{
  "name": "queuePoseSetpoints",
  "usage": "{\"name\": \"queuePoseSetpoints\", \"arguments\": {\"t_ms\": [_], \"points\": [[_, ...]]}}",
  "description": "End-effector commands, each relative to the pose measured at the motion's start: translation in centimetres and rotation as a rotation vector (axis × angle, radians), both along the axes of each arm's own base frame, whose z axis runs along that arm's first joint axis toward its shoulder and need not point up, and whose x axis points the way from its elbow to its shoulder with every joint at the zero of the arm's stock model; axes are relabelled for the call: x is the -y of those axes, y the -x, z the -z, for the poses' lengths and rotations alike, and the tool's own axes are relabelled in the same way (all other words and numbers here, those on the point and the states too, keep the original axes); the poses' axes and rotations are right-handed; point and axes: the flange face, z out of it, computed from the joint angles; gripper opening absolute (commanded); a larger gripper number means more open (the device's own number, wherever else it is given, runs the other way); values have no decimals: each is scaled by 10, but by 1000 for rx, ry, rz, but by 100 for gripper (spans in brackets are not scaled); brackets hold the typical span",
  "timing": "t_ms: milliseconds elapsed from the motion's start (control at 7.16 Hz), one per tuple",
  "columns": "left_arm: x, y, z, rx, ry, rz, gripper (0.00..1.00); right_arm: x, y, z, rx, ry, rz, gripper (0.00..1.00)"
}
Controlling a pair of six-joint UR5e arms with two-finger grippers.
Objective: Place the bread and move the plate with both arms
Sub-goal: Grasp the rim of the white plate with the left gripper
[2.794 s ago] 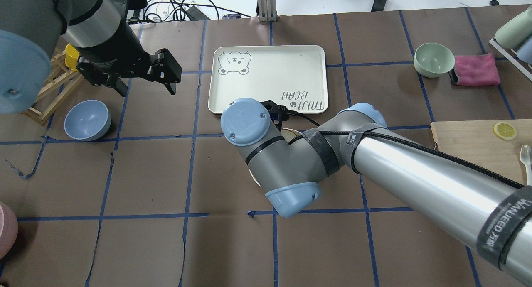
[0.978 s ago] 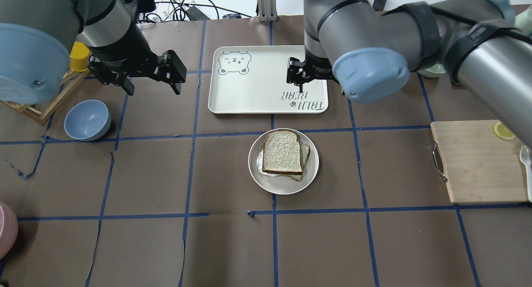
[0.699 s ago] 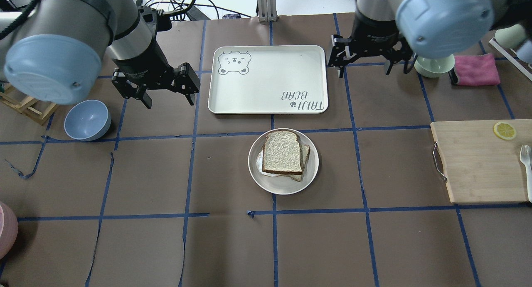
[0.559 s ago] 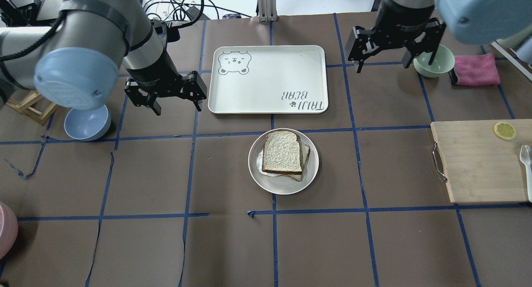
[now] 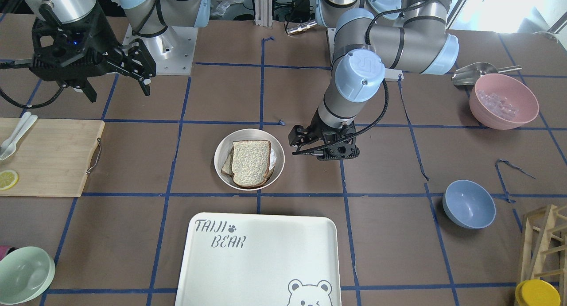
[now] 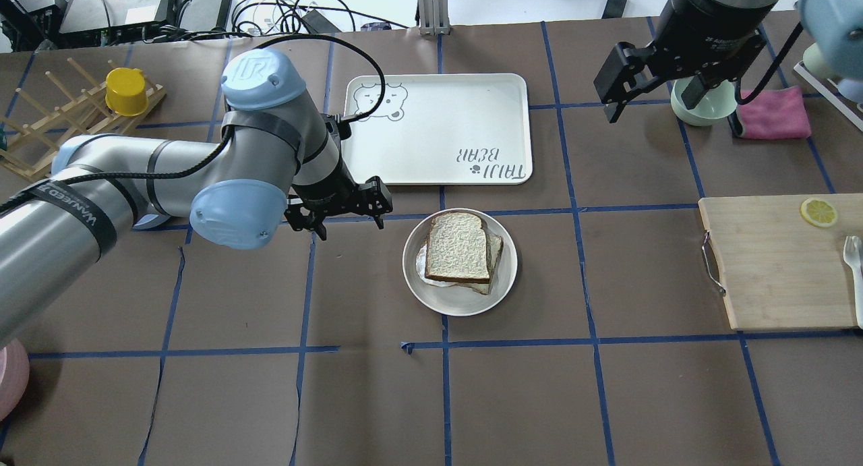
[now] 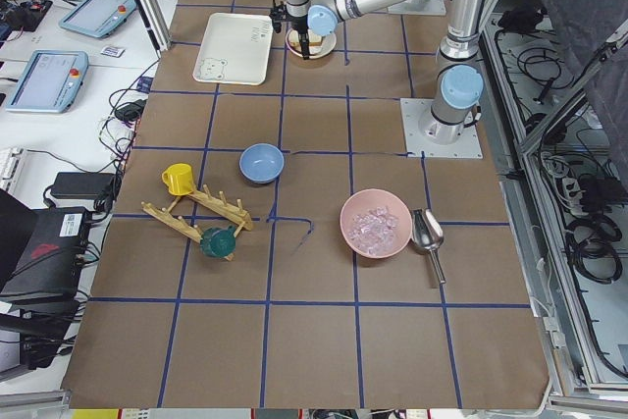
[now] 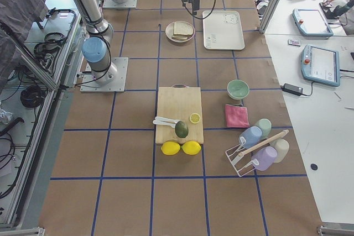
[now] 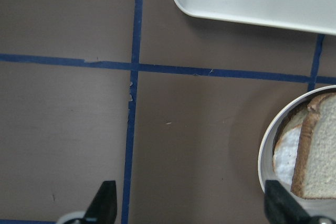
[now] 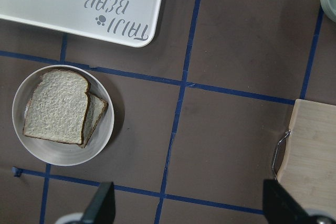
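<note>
Finds bread [image 6: 459,247] resting on a second slice [image 6: 497,251] on the plate [image 6: 465,308], mid table [image 6: 539,398]. Finds left pincer [image 6: 350,228] spread apart, empty, just beside the plate; right pincer [image 6: 650,110] likewise apart, well away near a green bowl [image 6: 709,114].

Overhead looked forward and down, plate [image 6: 458,304] mid-frame. Front view faced back across plate, tray [image 5: 266,257] nearest. Side views sat far off, past either table [image 7: 314,340] end. Left wrist camera hung close, plate cut at right edge; right wrist camera higher, plate whole. All shared plate.
</note>
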Motion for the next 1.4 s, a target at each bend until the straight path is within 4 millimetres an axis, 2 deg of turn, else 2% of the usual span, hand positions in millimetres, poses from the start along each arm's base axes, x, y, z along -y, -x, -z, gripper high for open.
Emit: {"name": "queuePoseSetpoints", "arguments": {"t_ms": [0, 140, 279, 419, 559, 699, 1118, 1257], "points": [[-20, 15, 45, 1, -26, -23, 100, 5, 10, 11, -50, -16, -12, 100], [-36, 33, 56, 5, -31, 14, 100, 6, 14, 14, -54, -27, -8, 100], [-41, 40, 68, 11, -50, 13, 99, 7, 14, 13, -54, -23, -3, 100], [-39, 40, 71, 11, -51, -2, 98, 7, 14, 14, -39, -30, -4, 100], [-40, 40, 77, 18, -69, -24, 75, 7, 13, 13, -36, -24, -4, 100], [-38, 41, 82, 18, -74, -25, 65, 7, 13, 14, -36, -27, -2, 100], [-34, 53, 94, -83, -95, -73, 63, 4, 14, 12, -40, -30, 4, 100], [-34, 53, 94, -83, -95, -73, 48, 5, 15, 12, -40, -31, 4, 100]]}}
